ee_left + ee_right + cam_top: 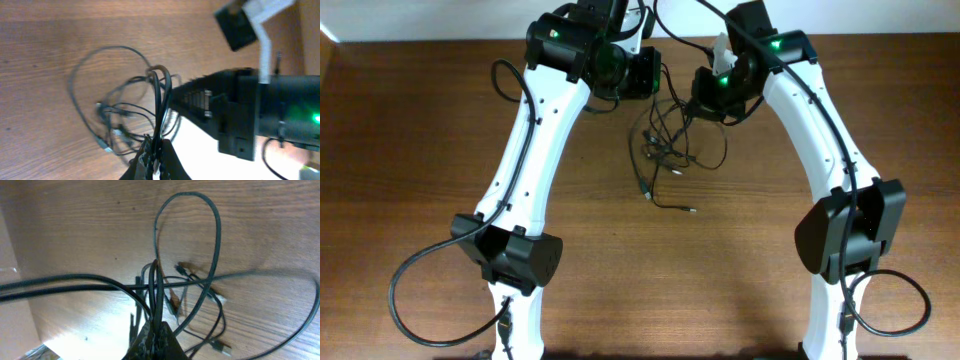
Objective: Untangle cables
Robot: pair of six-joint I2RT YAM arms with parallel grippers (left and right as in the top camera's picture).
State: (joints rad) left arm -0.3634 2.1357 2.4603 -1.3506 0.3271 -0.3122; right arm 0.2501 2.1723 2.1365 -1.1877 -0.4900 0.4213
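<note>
Overhead: thin black cables [665, 140] in a loose tangle on the wooden table [420, 150], far of centre, between the two arms. At the tangle's far left edge, left gripper [652, 75]; at its far right edge, right gripper [705, 98], each reaching in from its own side. Loops trailing nearward from the bunch, with a plug end [646, 192] lying flat on the wood and one thin tail [675, 207] just to its right.

Left wrist: left fingers [170, 167] clenched on a bundle of strands, drawn taut from the tips, then fanning into loops over the wood to the left. Black body of the other arm's gripper close on the right; touching the cords or not, cannot tell.

Right wrist: right fingers [167, 347] likewise pinched tight on several cords pulled straight from the tips. Beyond, one tall loop [190, 230] arching over the wood; two blurred strands running off to the left edge. Small plugs [220, 347] resting on the table, lower right.
</note>
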